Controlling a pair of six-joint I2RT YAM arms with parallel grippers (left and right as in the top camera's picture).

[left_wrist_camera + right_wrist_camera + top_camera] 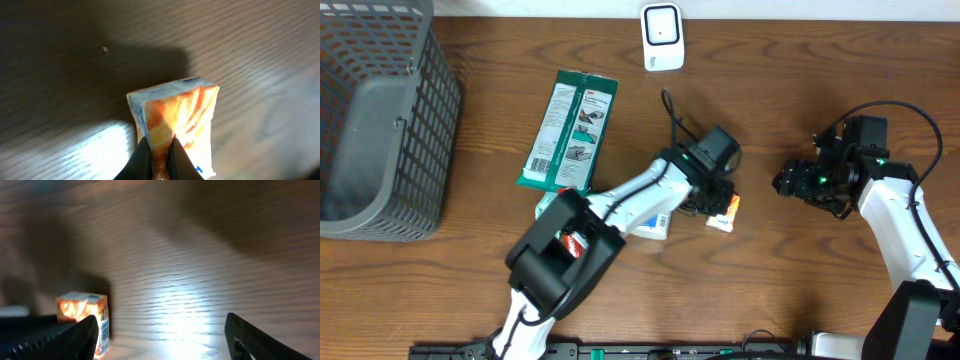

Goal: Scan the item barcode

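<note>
The item is a small orange and white packet (724, 213) held just above the wooden table near the centre. My left gripper (717, 202) is over it and shut on it. In the left wrist view the two black fingertips (144, 156) pinch the packet's (175, 115) near edge. My right gripper (783, 183) hovers to the packet's right, open and holding nothing. Its view shows the same packet (84, 311) at the left, beyond its wide-apart fingers (80, 336), with a blue printed side panel. A white scanner (662, 37) stands at the table's back edge.
A green flat package (569, 130) lies left of centre. A grey mesh basket (380, 120) fills the far left. A white and blue box (656, 225) lies partly under my left arm. A black cable (672, 110) runs behind the left wrist.
</note>
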